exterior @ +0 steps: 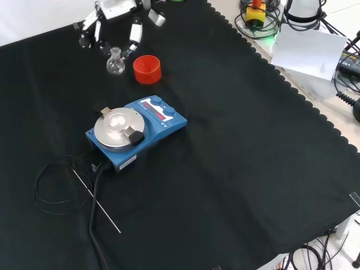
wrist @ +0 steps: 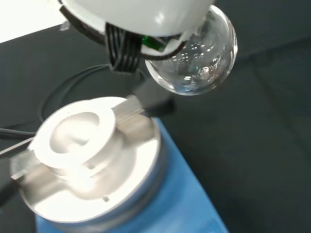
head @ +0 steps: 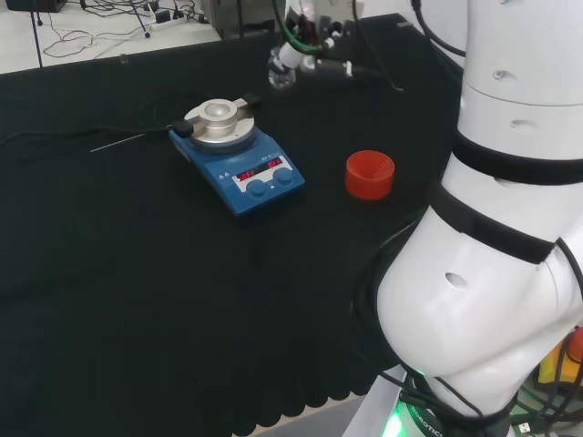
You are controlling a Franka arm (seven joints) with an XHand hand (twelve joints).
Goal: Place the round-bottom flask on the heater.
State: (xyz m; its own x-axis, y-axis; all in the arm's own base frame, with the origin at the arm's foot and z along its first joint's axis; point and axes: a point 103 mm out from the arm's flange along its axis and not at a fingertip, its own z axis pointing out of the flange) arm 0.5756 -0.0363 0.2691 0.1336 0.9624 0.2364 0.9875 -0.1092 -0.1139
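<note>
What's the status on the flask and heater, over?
Hand shut on flask, carried above the cloth. Heater plate bare. Red stand beside flask, path clear.

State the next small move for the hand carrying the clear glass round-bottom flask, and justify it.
Probably carry the clear glass round-bottom flask sideways until it hangs over the round recess of the silver block on the blue heater, then lower it. In the front view the black and white hand holds the flask up beside the red ribbed stand, off to one side of the heater.
</note>
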